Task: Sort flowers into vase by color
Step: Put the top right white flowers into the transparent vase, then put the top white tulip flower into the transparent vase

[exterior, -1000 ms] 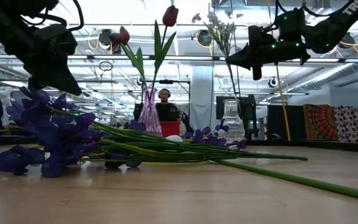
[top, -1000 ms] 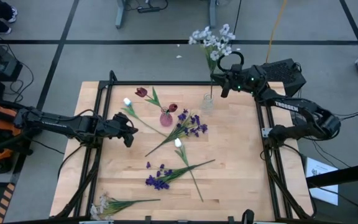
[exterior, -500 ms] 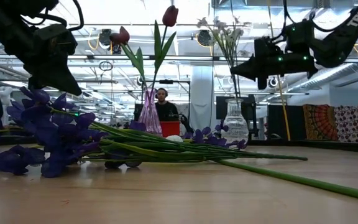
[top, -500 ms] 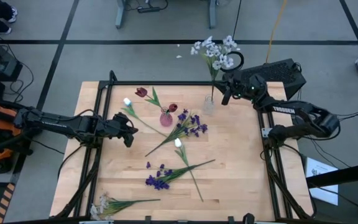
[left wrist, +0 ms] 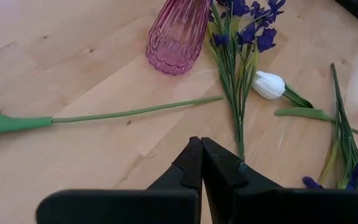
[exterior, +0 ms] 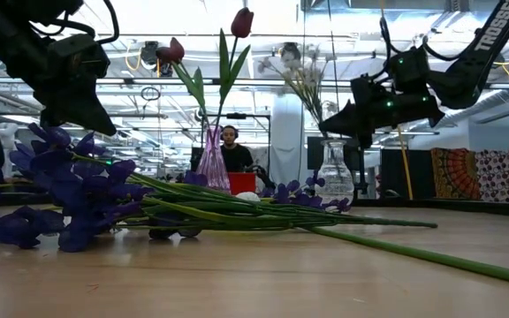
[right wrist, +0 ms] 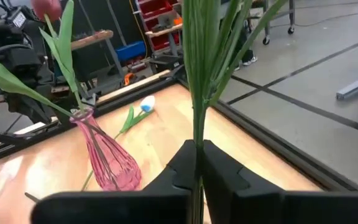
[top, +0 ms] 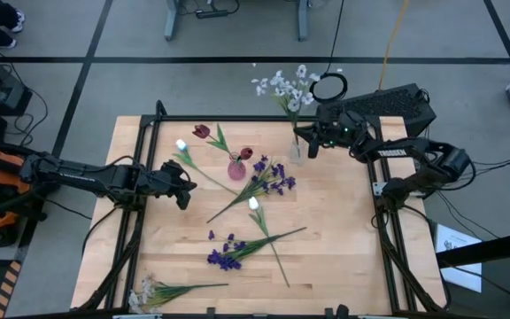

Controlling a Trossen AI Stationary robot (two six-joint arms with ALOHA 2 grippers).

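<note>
Right gripper is clamped on the white spray's stem, the stem standing in the clear vase by the table's far edge, blossoms leaning out past it. Left gripper hangs pinched shut and empty over bare wood beside the pink vase, holding two red tulips; purple flowers, white tulips and another spray lie loose across the middle and near edge.

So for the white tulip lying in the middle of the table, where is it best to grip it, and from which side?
Probably mid-stem, from straight above. The white tulip lies flat with its thin stem running toward the near edge; jaws across the stem, below where the purple flowers cross it.
</note>
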